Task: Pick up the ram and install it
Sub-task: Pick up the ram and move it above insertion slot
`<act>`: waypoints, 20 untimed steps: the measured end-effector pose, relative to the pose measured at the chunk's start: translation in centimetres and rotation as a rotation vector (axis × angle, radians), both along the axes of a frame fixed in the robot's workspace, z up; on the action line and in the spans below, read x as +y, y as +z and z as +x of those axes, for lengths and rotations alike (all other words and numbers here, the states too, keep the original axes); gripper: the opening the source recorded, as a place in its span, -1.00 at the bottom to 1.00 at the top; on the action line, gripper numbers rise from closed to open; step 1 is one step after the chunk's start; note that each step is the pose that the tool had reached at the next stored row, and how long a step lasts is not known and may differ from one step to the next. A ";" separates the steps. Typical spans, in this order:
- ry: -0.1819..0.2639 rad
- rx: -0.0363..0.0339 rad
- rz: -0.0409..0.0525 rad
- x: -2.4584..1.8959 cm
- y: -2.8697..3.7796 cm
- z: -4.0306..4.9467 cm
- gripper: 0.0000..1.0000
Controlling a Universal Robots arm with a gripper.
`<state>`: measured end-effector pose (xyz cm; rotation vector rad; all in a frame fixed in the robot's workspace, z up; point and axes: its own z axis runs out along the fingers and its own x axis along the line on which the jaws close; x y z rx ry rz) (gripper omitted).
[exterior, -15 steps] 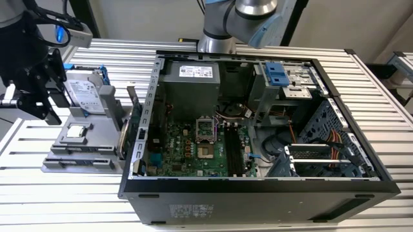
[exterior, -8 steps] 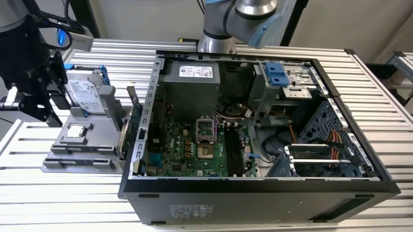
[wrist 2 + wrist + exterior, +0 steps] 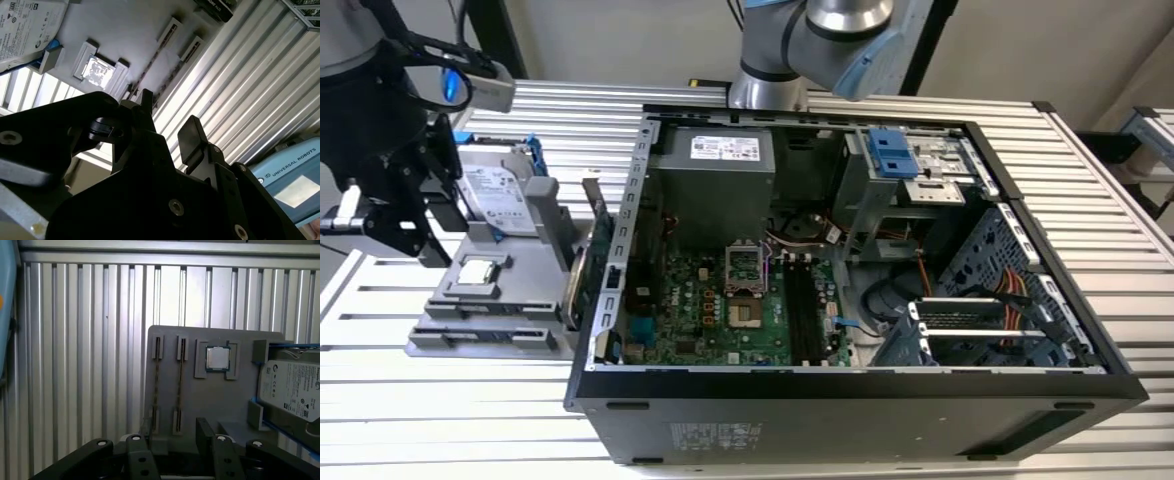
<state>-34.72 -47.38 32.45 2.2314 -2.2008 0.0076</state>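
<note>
The computer case (image 3: 854, 400) stands on the desk (image 3: 454, 420). The holder tray (image 3: 480, 335) lies just beside it, on the exterior view's left, with a circuit card (image 3: 583, 262) upright between them. On the tray, the hard drive (image 3: 500, 195) is farthest, the processor chip (image 3: 479, 270) is in the middle, and two ram sticks (image 3: 156, 385) lie side by side nearest.
</note>
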 end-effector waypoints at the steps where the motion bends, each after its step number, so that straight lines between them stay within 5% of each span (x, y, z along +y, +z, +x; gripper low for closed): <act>1: 0.000 0.0000 -0.0010 0.00 -0.07 0.00 1.00; 20: 0.000 0.0002 -0.0191 0.02 -1.41 0.00 1.00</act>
